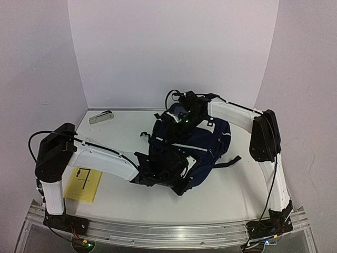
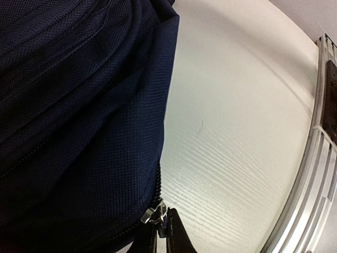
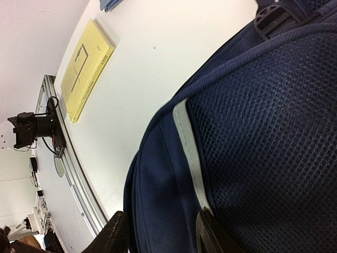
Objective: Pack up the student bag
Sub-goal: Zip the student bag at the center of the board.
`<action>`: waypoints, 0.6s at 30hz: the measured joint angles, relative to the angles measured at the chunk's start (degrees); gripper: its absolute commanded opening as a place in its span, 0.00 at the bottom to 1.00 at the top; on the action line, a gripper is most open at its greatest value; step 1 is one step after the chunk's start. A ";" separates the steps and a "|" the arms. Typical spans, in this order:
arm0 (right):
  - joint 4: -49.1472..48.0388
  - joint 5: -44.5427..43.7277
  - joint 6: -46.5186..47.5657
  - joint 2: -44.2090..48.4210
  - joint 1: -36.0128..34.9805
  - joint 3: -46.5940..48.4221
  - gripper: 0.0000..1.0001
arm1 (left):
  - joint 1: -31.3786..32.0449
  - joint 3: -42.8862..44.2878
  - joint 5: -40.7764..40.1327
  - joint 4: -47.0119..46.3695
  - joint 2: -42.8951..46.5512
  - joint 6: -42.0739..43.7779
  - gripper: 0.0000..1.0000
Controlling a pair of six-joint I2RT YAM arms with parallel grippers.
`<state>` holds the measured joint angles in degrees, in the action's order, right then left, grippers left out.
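Observation:
The student bag (image 1: 197, 145), dark navy with pale zip lines, lies in a heap mid-table. My left gripper (image 1: 158, 176) is at its near-left bottom corner. In the left wrist view the gripper (image 2: 163, 224) is shut on the zip pull hanging from the metal slider (image 2: 155, 213), at the edge of the bag's fabric (image 2: 79, 116). My right gripper (image 1: 185, 117) reaches over the bag's far top. In the right wrist view, that gripper (image 3: 163, 234) has its fingers on either side of a thick fold of the bag (image 3: 253, 132), open around it beside a grey strip (image 3: 189, 153).
A yellow booklet (image 1: 83, 184) lies flat at the near left, also in the right wrist view (image 3: 87, 66). A small grey object (image 1: 101, 117) sits at the far left by the back wall. The metal rail (image 2: 316, 174) runs along the table's near edge.

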<state>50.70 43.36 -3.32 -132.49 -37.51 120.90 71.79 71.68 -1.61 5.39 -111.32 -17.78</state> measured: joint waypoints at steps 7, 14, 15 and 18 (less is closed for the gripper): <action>-0.14 0.01 -0.27 -0.50 0.19 0.24 0.47 | 2.57 6.76 -7.20 0.80 -5.15 -3.52 0.21; -1.25 -0.09 0.20 -0.10 0.19 0.44 0.58 | 5.91 5.88 -3.87 -6.30 -4.77 -1.55 0.43; -1.53 -0.34 0.45 0.39 0.19 0.20 0.60 | 6.33 4.99 -2.56 -7.44 -4.29 -0.68 0.46; -2.14 -2.07 1.68 3.36 0.27 -2.05 0.64 | 6.90 2.04 0.90 -9.94 -2.54 1.72 0.57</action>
<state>48.56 41.30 -1.64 -129.13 -37.24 118.85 78.68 73.71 -0.72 -4.55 -113.87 -16.06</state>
